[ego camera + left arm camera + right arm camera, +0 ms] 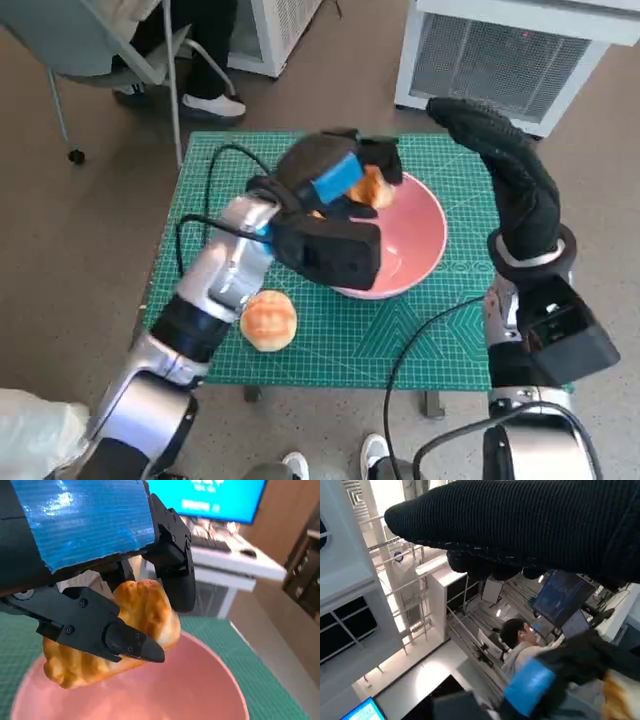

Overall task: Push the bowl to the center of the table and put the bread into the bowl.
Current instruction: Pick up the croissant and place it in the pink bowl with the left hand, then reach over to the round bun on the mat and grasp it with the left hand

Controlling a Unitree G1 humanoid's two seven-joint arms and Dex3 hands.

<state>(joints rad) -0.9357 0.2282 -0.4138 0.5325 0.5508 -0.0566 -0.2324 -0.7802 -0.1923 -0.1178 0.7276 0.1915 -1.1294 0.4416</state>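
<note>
A pink bowl (420,232) stands near the middle of the green mat, a little to the right. My left hand (335,180) hangs over its left rim and grips a golden bread roll (372,188). In the left wrist view the black fingers (127,637) clasp the bread (135,630) just above the bowl's pink inside (200,690). A second round bread (268,319) lies on the mat near the front left. My right hand (505,165) is raised over the table's right edge, holding nothing, its fingers stretched out; the right wrist view shows its glove (530,525).
The green cutting mat (200,220) covers the small table. White units (510,55) stand behind it. A chair (110,50) and a person's legs and shoes (212,104) are at the back left. Cables (215,165) trail over the mat's left side. A person (517,635) sits in the right wrist view.
</note>
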